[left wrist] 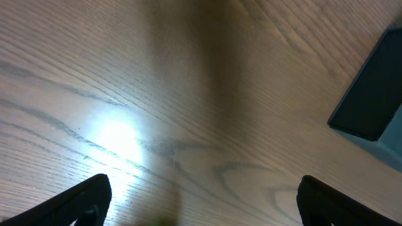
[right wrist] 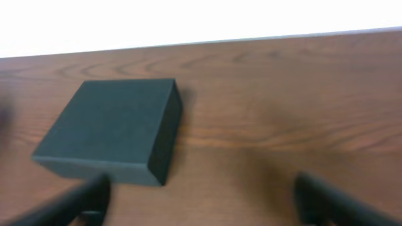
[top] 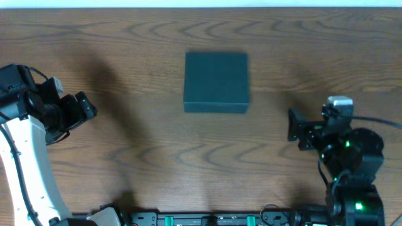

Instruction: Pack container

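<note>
The container (top: 216,81) is a dark green square box with its lid shut, lying flat at the middle of the wooden table. It also shows in the right wrist view (right wrist: 113,129) and at the right edge of the left wrist view (left wrist: 375,94). My left gripper (top: 85,108) is open and empty at the table's left side (left wrist: 204,201), well apart from the container. My right gripper (top: 294,125) is open and empty at the right (right wrist: 204,198), a short way from the container's near right corner. No snacks are in view.
The wooden table (top: 125,50) carries a dark shadow left of the container. The table's far edge (right wrist: 251,39) meets a white background. A rail with green connectors (top: 207,220) runs along the front edge.
</note>
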{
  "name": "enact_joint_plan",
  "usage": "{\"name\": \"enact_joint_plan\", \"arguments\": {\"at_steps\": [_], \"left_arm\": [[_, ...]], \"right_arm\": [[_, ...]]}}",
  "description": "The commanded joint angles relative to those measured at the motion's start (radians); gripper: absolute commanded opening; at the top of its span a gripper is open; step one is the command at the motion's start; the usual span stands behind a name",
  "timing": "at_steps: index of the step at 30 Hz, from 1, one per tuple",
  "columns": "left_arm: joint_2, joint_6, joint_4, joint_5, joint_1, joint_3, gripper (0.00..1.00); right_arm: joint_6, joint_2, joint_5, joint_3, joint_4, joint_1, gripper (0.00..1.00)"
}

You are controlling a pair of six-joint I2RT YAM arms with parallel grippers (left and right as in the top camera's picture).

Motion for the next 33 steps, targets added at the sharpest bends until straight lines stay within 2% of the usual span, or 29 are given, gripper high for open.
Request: {"name": "enact_joint_plan", "arguments": {"at_steps": [1, 6, 10, 12, 20, 25, 33], "left_arm": [[0.002, 0.011, -0.002, -0.012, 0.003, 0.003, 0.95], [0.002, 0.011, -0.002, -0.012, 0.003, 0.003, 0.95], [0.002, 0.011, -0.002, -0.012, 0.003, 0.003, 0.95], [0.002, 0.011, -0.002, -0.012, 0.003, 0.003, 0.95], [0.002, 0.011, -0.002, -0.012, 0.003, 0.003, 0.95], [0.002, 0.011, -0.002, -0.012, 0.003, 0.003, 0.95], [0.002, 0.011, -0.002, -0.012, 0.003, 0.003, 0.95]], "right_arm": [[-0.006, -0.027, 0.1, -0.05, 0.039, 0.006, 0.99], [-0.006, -0.084, 0.145, -0.219, 0.333, 0.006, 0.99], [-0.006, -0.249, 0.184, -0.397, 0.659, 0.005, 0.99], [-0.006, -0.323, 0.212, -0.44, 0.719, 0.002, 0.99], [-0.005, -0.559, 0.213, -0.537, 0.711, -0.018, 0.99], [-0.005, -0.554, 0.095, -0.613, 0.745, -0.017, 0.99], [-0.005, -0.554, 0.162, -0.611, 0.478, -0.011, 0.99]]}}
